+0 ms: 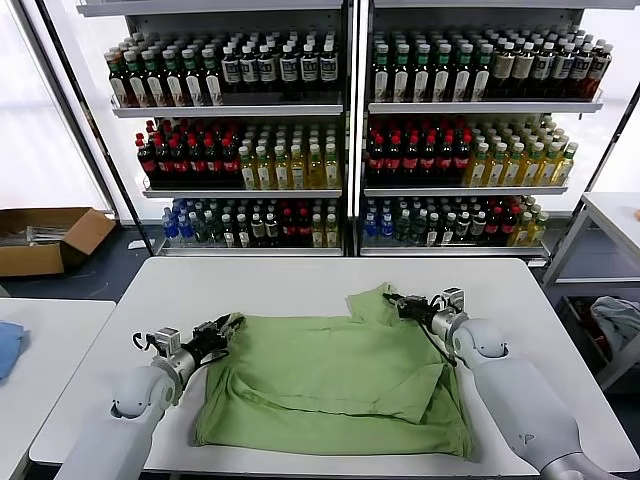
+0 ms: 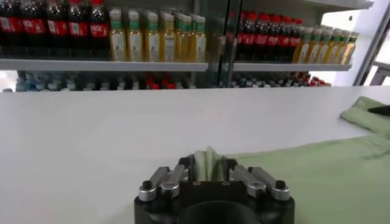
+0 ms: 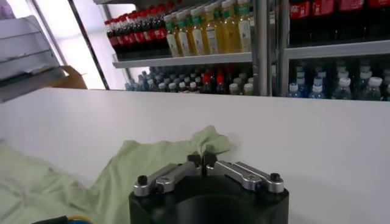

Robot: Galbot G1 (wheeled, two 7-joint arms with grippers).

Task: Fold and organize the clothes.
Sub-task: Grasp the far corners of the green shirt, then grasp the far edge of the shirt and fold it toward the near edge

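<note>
Two grippers pinch the green polo shirt [image 1: 335, 385], which lies spread on the white table [image 1: 280, 285]: left gripper [image 1: 228, 327] nipping a bunched edge, right gripper [image 1: 398, 303] pressed together on the far corner. Step: grasping for a fold. Next, probably lift both edges evenly and carry them across.

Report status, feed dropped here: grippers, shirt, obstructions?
Left gripper closing on light green polo shirt; right gripper shut on its far edge. White table, nothing blocking.
</note>
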